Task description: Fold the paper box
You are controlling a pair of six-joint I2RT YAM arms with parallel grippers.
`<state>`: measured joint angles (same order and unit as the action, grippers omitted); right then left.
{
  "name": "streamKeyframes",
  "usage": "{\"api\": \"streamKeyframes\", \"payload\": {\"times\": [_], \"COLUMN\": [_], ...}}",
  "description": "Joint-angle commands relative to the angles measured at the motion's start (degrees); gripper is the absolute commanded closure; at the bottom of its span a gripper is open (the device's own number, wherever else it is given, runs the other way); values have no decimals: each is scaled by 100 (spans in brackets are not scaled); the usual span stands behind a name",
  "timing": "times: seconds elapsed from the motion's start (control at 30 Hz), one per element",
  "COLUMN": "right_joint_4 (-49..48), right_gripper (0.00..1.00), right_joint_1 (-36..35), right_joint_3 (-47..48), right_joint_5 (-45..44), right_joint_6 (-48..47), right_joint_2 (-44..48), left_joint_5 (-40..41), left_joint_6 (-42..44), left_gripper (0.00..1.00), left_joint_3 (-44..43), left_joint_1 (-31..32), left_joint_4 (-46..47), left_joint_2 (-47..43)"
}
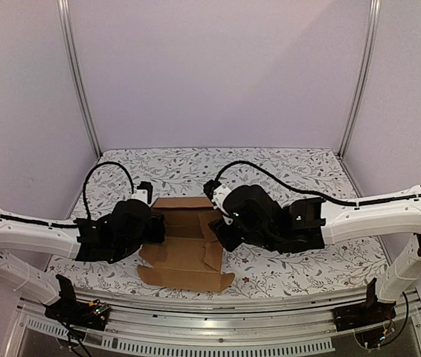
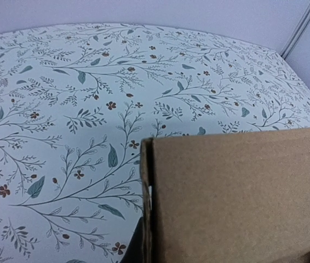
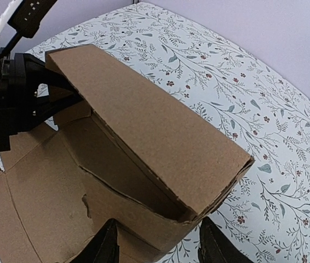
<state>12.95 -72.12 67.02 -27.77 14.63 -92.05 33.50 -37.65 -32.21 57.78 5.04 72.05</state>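
Top external view, Mia: where does the paper box sit?

Mid-desk, Jon, between the two arms, nearer the front edge. Its base lies flat. The far panel stands raised and tilts over the base, as the right wrist view shows.

And the left end effector?

Closed, pinching the end of that raised panel on its own side. From its wrist camera the cardboard fills the lower right, with one cut edge running up close to the lens.

The right end effector?

Fingers apart with a clear gap, one on each side of the box's right side wall. Whether they touch the cardboard I cannot tell.

Material?

Plain brown cardboard, matte and slightly grainy, with creases, notched flaps and a small tear on the inner face. The front flaps lie flat with angled outlines.

What is under it?

The desk carries a white cloth printed with grey-green sprigs and small rust flowers. Pale lilac walls stand behind, with metal uprights in the back corners.

Counts?

One box, two white arms with black wrists, two end effectors, two uprights, and one black cable looping over each wrist.
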Motion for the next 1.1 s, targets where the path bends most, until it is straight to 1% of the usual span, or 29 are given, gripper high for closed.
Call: {"api": "streamKeyframes", "payload": {"times": [0.0,0.23,0.53,0.6,0.67,0.77,0.97,1.07], "right_joint_4": [-162,-421,-653,-735,-869,-1112,-1674,-1772], "right_gripper": [55,63,78,82,90,100,100,100], "right_joint_1": [-32,-55,-59,-64,-66,-64,-103,-122], "right_joint_3": [67,38,66,65,35,-25,-24,64], "right_joint_5": [-475,-933,-1338,-1414,-1481,-1567,-1593,-1651], "right_joint_6": [214,246,185,197,209,252,362,368], "right_joint_2": [-267,-498,-718,-816,-916,-1066,-1396,-1568], "left_joint_5": [-65,-19,157,221,297,364,467,478], "left_joint_6": [-193,-377,-628,-729,-805,-901,-1108,-1196], "left_gripper": [100,100,100,100,100,100,100,100], "left_joint_3": [-245,-247,-273,-278,-294,-370,-464,-499], "left_joint_1": [181,190,221,233,242,243,260,269], "left_joint_4": [126,76,-33,-38,-74,-173,-323,-376], "left_joint_2": [57,69,205,270,350,482,621,658]}}
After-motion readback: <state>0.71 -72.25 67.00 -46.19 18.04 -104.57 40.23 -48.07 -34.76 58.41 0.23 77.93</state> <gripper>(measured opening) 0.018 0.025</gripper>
